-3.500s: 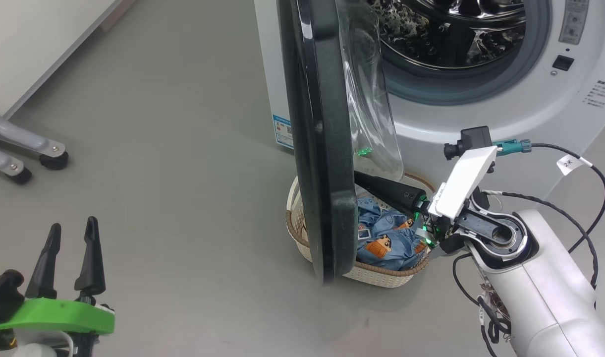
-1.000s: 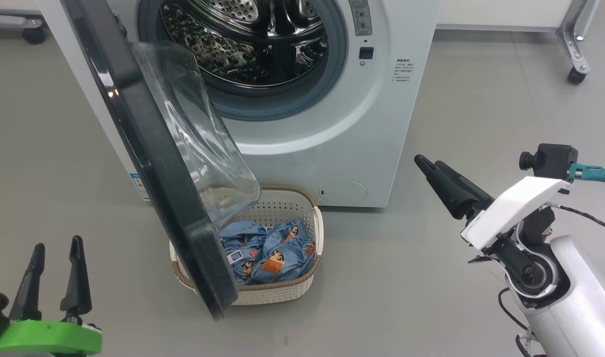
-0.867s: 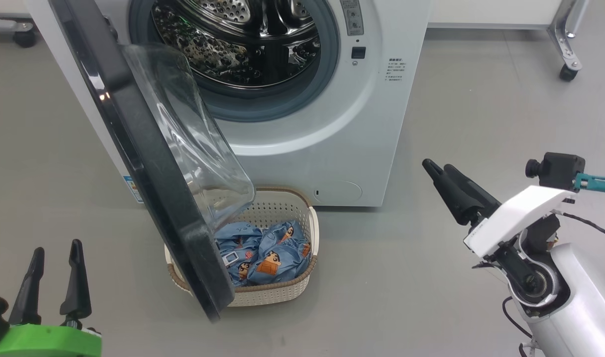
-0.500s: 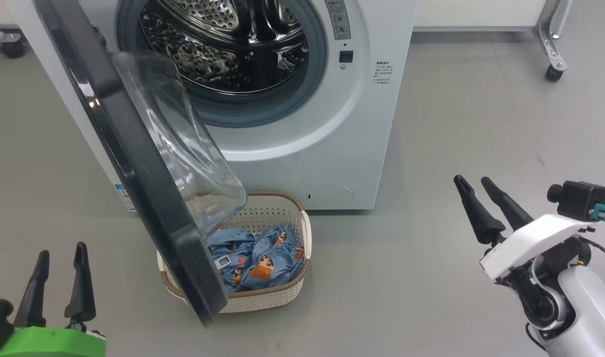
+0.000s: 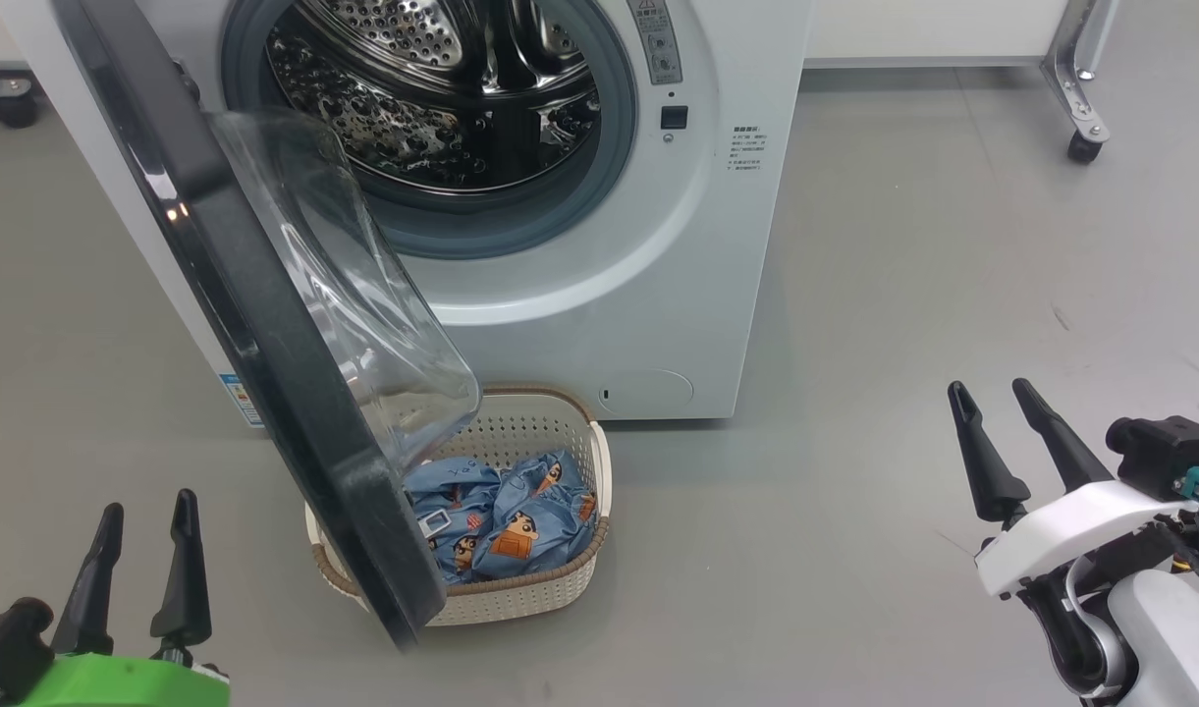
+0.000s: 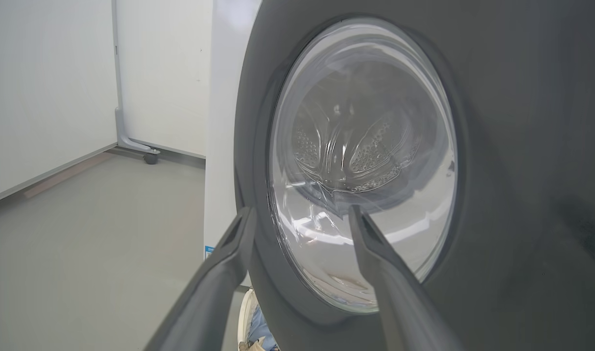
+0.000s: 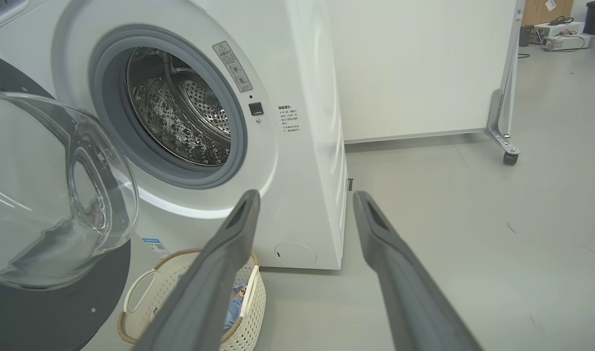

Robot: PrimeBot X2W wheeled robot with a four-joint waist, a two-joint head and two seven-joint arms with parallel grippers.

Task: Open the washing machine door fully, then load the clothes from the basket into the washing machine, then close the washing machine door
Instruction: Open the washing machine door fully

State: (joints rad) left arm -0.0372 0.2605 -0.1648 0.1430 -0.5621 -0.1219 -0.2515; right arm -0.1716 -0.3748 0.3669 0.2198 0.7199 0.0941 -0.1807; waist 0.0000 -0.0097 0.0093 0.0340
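Head view: the washer stands far centre. Its door is swung out to the left and hides the left part of the basket. The basket sits on the floor just before the washer, with the clothes inside. The left gripper is near left and the right gripper near right, both with fingers apart and empty.

Left wrist view: the door's outer face is close ahead.

Right wrist view: the drum is open, with the basket below it.

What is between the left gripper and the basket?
The open washing machine door: in the head view its black rim stands between the left gripper and the basket; the left wrist view faces it too.
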